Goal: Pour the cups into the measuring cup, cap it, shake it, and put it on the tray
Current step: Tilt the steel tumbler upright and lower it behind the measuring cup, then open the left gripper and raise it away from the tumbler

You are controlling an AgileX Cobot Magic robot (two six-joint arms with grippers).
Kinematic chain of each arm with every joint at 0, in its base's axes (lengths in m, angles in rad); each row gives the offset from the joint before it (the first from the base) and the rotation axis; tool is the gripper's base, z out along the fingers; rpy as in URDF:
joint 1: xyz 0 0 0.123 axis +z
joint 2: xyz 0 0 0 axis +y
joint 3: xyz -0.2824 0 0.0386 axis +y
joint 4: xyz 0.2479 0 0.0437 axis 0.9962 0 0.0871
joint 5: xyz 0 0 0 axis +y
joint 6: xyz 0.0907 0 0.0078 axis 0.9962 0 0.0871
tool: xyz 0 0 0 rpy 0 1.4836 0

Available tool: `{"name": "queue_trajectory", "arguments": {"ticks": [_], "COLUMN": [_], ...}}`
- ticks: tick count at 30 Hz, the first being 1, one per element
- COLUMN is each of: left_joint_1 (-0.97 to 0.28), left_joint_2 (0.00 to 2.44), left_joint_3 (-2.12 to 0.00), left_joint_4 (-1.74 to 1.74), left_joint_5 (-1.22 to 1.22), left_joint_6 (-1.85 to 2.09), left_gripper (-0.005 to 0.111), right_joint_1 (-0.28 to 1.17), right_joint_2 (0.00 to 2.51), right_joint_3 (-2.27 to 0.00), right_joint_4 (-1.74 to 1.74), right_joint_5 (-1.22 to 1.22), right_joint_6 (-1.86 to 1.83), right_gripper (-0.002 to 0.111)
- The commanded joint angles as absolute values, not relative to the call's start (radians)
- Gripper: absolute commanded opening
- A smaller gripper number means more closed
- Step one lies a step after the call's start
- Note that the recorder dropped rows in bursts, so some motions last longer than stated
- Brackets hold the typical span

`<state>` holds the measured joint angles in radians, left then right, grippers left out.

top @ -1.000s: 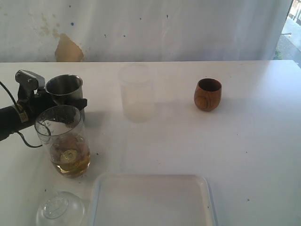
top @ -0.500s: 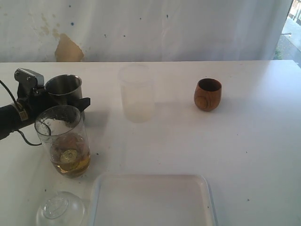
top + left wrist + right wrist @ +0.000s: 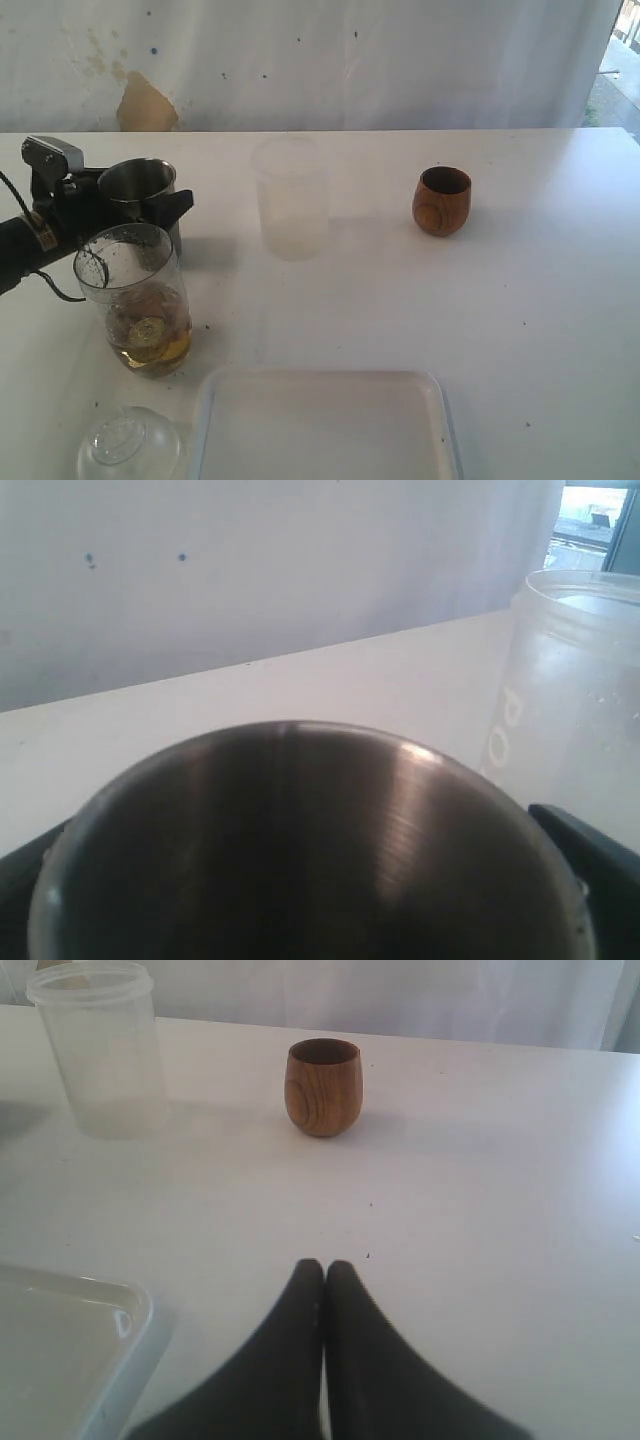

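Note:
The steel tumbler (image 3: 138, 190) stands upright at the table's left, just behind the measuring cup (image 3: 135, 300), which holds yellowish liquid and has no cap on. My left gripper (image 3: 150, 198) is open, a finger on each side of the tumbler. In the left wrist view the tumbler (image 3: 300, 850) fills the frame, with the frosted plastic cup beside it. The wooden cup (image 3: 441, 200) stands far right. The tray (image 3: 320, 430) lies at the front. My right gripper (image 3: 324, 1265) is shut and empty, low over the table, facing the wooden cup (image 3: 322, 1087).
A frosted plastic cup (image 3: 290, 195) stands mid-table at the back. A clear domed lid (image 3: 130, 445) lies at the front left beside the tray. A corner of the tray (image 3: 60, 1350) shows next to my right gripper.
The left gripper's jaws have spread off the tumbler and the arm has risen slightly. The tumbler stays standing; the right gripper has not moved.

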<state>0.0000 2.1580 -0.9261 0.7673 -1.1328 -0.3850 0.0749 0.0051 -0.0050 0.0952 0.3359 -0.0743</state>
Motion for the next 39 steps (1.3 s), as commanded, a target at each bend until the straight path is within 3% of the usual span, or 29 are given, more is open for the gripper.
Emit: {"name": "queue_trajectory", "arguments": {"ticks": [1, 21, 30, 34, 39], "left_joint_1": [-0.002, -0.002, 0.000, 0.000, -0.002], "left_joint_2": [2.152, 2.005, 1.789, 1.644, 1.423], "left_joint_3": [-0.926, -0.926, -0.926, -0.926, -0.948], "left_joint_4": [0.737, 0.699, 0.680, 0.713, 0.822], "left_joint_5": [-1.157, -1.178, -1.081, -0.918, -0.390], "left_joint_6": [-0.386, -0.384, -0.539, -0.654, -0.827], "left_gripper": [0.105, 0.105, 0.105, 0.105, 0.105], "right_joint_1": [0.069, 0.069, 0.069, 0.069, 0.069], "right_joint_2": [0.000, 0.000, 0.000, 0.000, 0.000], "right_joint_3": [0.000, 0.000, 0.000, 0.000, 0.000], "right_joint_4": [0.097, 0.097, 0.097, 0.097, 0.097], "right_joint_5": [0.335, 0.335, 0.335, 0.335, 0.335], "right_joint_6": [-0.074, -0.074, -0.074, -0.074, -0.074], "right_gripper": [0.000, 0.000, 0.000, 0.000, 0.000]}}
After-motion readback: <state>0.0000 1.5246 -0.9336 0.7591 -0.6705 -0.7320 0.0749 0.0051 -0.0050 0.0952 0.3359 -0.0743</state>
